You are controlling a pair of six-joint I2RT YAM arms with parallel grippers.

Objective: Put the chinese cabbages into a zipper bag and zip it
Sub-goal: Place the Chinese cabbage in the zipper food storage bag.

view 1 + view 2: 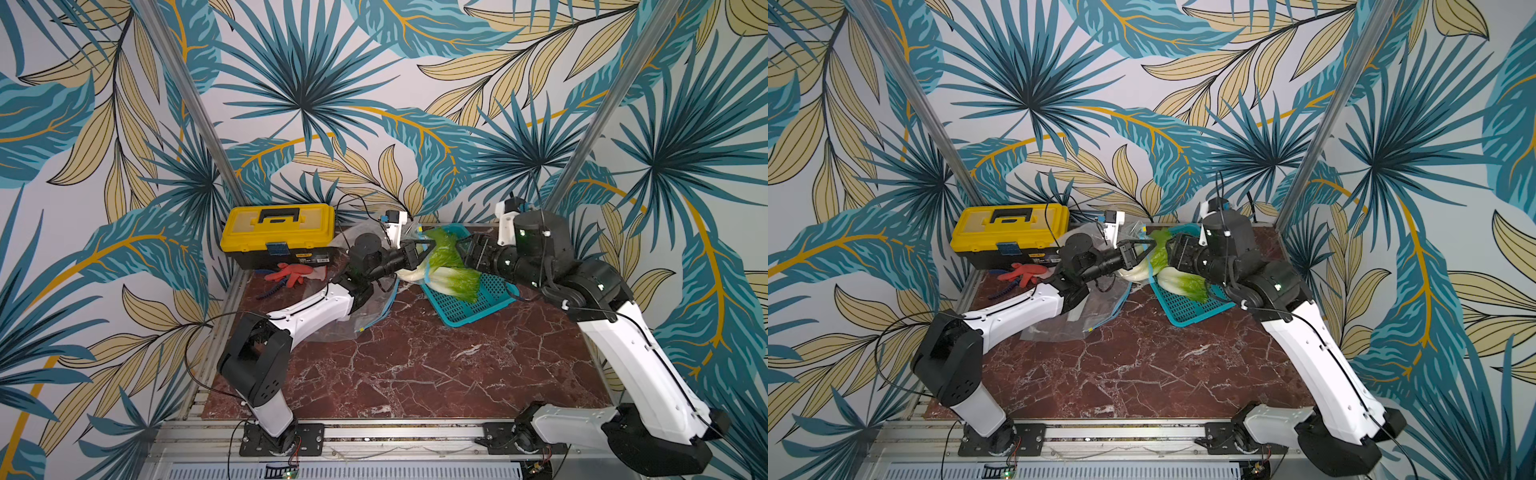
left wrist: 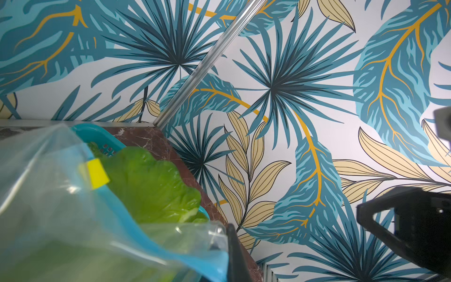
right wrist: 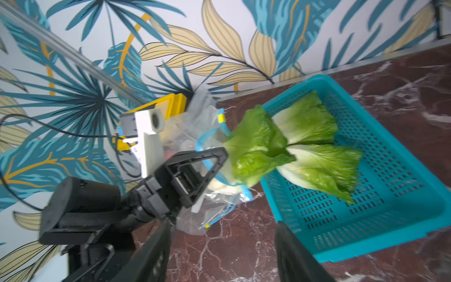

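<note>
Step in hand: loading the first head. The left tool (image 3: 220, 156) was clamped on the rim of the zipper bag (image 3: 195, 117), holding its mouth open. One chinese cabbage (image 3: 256, 149) sat just past that tool's tip, white base inside the mouth, green leaves outside. The right tool (image 3: 224, 224) stood wide and empty, near the leaves. Two more cabbages (image 3: 317, 166) lay in the teal basket (image 3: 366, 249) beyond it. We judged that the next move called for pushing the head fully in.
</note>
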